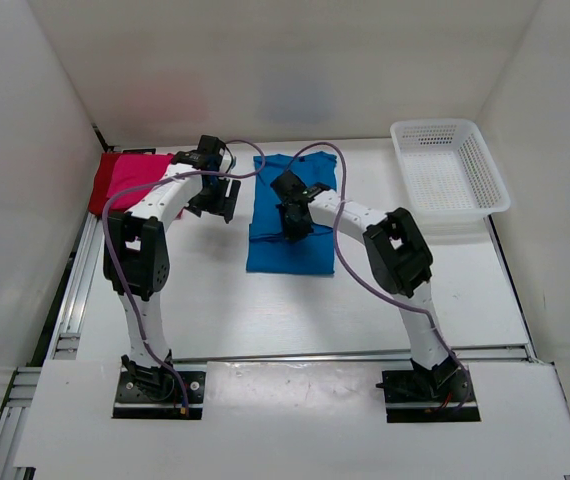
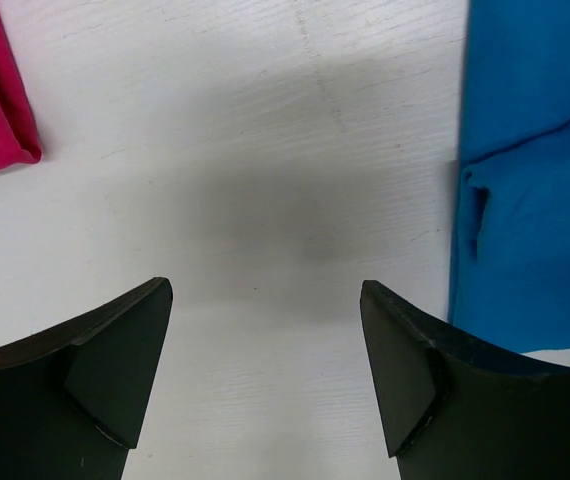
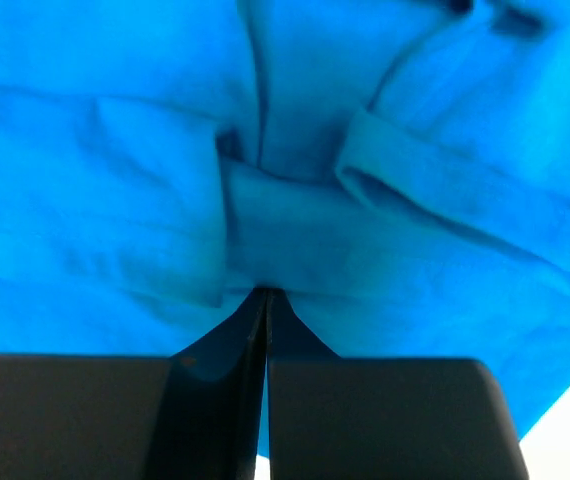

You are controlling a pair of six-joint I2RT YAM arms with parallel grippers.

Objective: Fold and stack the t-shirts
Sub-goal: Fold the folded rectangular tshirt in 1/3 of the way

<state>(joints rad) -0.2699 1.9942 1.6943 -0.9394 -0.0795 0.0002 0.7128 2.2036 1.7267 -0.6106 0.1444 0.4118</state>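
At table centre, right gripper [image 3: 266, 292] clenched shut, tips nipping a gathered ridge of blue shirt [image 1: 287, 255]. Judgement: fold in hand. Lift low, carry the ridge straight across, keep edges matched, avoid dragging the layer beneath. At 9 o'clock of it, left gripper [image 2: 265, 290] spread wide, holding nothing, over bare table [image 2: 265, 120]. Far, at 10 o'clock: pink shirt [image 1: 143, 172] lying on red shirt [image 1: 101, 190].
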